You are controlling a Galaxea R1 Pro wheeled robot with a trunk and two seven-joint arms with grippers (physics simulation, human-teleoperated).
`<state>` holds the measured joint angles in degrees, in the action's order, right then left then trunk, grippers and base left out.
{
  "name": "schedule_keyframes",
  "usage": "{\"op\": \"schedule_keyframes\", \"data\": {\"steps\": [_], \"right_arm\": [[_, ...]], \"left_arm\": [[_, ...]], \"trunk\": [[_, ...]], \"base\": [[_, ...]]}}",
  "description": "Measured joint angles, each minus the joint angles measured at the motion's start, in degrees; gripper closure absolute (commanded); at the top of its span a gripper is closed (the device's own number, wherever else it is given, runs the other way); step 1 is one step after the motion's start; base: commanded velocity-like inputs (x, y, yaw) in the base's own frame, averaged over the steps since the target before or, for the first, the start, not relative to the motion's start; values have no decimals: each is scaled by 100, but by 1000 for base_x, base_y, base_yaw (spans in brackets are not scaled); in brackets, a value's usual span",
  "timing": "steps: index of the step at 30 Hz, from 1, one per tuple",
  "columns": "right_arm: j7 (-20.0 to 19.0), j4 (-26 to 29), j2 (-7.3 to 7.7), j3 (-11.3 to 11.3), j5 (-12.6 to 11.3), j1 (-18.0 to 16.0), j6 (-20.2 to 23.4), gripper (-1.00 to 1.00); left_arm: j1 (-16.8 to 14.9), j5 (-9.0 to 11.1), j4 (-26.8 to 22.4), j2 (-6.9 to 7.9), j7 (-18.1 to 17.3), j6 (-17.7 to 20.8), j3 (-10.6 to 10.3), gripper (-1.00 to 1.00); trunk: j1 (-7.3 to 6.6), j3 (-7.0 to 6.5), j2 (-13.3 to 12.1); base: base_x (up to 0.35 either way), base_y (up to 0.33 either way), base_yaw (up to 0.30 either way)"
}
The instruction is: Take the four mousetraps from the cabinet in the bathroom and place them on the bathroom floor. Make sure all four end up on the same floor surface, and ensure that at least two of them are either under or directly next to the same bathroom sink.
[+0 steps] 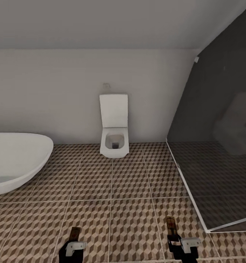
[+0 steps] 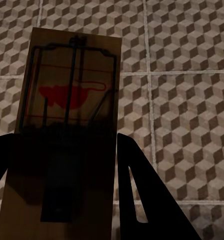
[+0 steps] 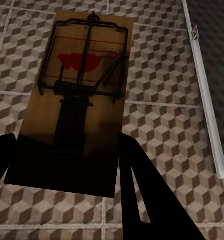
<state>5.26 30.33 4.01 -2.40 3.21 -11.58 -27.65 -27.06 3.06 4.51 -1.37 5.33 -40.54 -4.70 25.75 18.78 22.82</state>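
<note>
Each of my grippers holds a mousetrap above the bathroom floor. My left gripper is shut on a wooden mousetrap. In the left wrist view that mousetrap shows its wire parts and red mark, clamped by the left gripper. My right gripper is shut on a second mousetrap. The right wrist view shows this mousetrap in the right gripper over the cube-patterned tiles. The cabinet, the sink and the other mousetraps are out of view.
A white toilet stands against the far wall, straight ahead. A rounded white bathtub fills the left side. A dark glass shower screen with a white floor frame closes off the right. Tiled floor lies between them.
</note>
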Motion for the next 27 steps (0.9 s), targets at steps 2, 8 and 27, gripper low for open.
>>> {"op": "schedule_keyframes", "data": {"steps": [2,8,27], "right_arm": [[-5,0,9,0,0,1,0,100],[-2,-2,16,0,0,1,0,100],[0,3,-8,-3,4,1,0,100]], "left_arm": [[0,0,0,0,0,0,0,100],[0,0,0,0,0,0,0,100],[0,-8,-16,-12,10,3,-1,100]], "trunk": [[0,0,0],[0,0,0],[0,0,0]], "base": [[0,0,1],[0,0,0],[0,0,0]]}}
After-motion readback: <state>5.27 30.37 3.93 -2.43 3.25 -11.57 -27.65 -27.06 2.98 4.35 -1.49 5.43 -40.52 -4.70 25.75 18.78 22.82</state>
